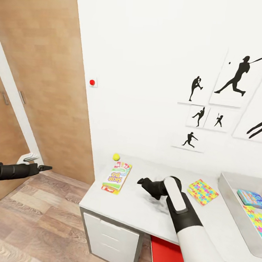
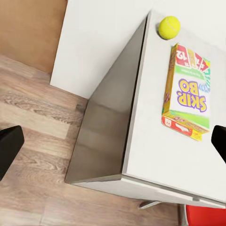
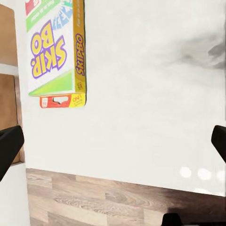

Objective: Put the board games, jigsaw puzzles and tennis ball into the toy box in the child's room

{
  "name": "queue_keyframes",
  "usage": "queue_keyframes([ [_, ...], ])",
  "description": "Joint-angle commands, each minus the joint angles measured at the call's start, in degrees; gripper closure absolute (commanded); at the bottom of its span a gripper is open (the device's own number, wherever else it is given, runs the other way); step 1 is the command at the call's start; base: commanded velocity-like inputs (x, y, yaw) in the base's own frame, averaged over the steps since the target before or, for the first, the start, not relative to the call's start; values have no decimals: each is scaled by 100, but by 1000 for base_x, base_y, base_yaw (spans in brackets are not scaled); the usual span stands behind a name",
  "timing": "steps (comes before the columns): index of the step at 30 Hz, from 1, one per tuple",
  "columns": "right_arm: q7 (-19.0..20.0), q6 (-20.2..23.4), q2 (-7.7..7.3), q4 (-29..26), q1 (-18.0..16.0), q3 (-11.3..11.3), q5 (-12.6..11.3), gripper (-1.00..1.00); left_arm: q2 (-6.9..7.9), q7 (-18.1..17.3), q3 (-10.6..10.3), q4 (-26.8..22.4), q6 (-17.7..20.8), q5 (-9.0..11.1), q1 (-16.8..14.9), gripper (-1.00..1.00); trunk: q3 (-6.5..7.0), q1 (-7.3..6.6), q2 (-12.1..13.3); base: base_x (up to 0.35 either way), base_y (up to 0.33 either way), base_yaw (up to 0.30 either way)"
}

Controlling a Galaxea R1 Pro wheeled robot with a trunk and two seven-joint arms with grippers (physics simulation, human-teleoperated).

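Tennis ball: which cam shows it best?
Left wrist view: the tennis ball is large and unobstructed, next to the SKIP BO box. Head view shows it small, near the wall.

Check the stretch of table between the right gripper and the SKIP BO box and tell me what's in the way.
Nothing visible is. The right gripper hovers open over bare table, with the SKIP BO box lying flat just beyond its fingers. The tennis ball sits past the box's far end, and the jigsaw puzzle lies on the arm's other side.
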Motion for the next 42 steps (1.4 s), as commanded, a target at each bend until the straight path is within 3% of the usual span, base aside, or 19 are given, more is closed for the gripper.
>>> queue_keyframes([
  [1, -77, 3, -2, -6, -19, 10, -53, -100, -1, 5, 6, 0, 21, 12, -6, -100, -14, 4, -13, 0, 0, 4],
  [12, -167, -3, -27, -2, -53, 105, -43, -100, -3, 40, 1, -7, -6, 10, -6, -100, -14, 4, -13, 0, 0, 1],
  [17, -895, 5, 1, -1, -198, 260, 70, -100, -3, 52, -10, -8, -59, 9, -6, -100, -14, 4, -13, -13, 64, 0],
  [21, -1172, -3, 8, -3, -239, 452, 128, -100, -3, 53, -17, -8, -78, 9, -6, -100, -14, 4, -13, -55, 187, 0],
  [33, -1250, -12, 5, -2, -253, 510, 143, -100, -3, 53, -21, -7, -85, 9, -6, -100, -14, 4, -13, -1, 113, 0],
  [42, -1316, -14, -29, -111, -258, 528, 159, -100, -2, 53, -34, -8, -88, 9, -6, -100, -45, 4, -13, 179, 231, -110],
])
